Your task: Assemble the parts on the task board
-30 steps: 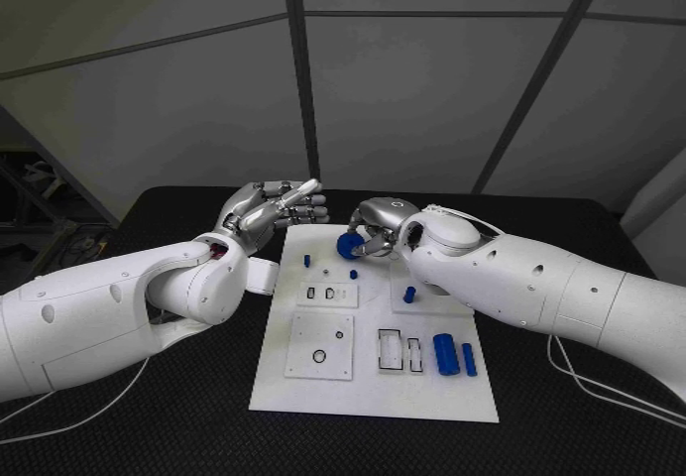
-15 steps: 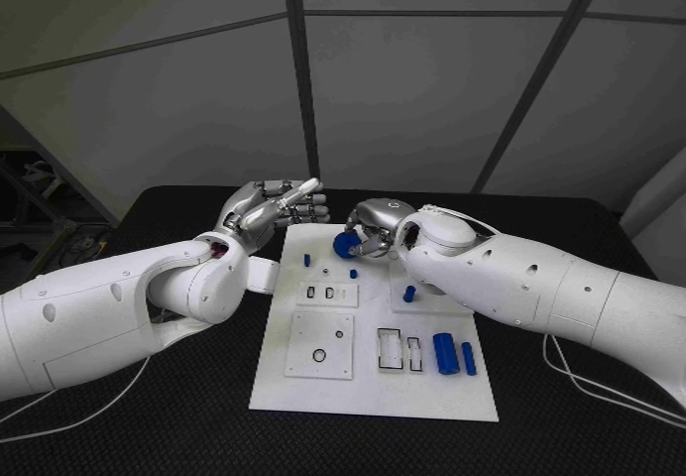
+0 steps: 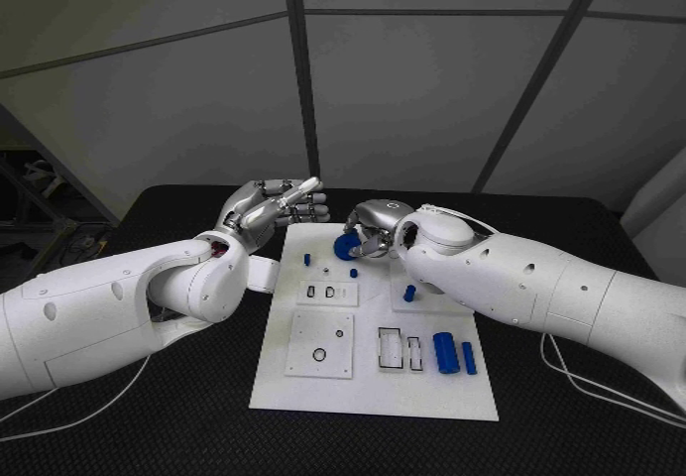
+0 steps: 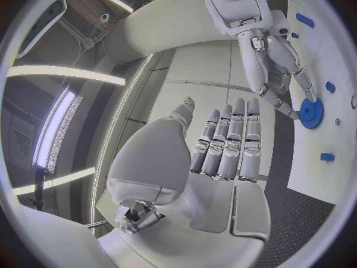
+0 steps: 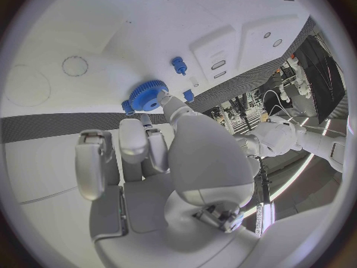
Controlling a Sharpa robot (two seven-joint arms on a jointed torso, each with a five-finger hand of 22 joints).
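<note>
blue gear (image 3: 348, 245) pinched in right hand (image 3: 376, 230) above task board (image 3: 375, 387).

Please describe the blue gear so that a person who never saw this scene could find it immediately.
Find the white task board in the middle of the black table, then go to its far end. There the right hand touches the blue gear with its fingertips. It is the only flat toothed disc; the other blue parts are small pegs and cylinders.
</note>
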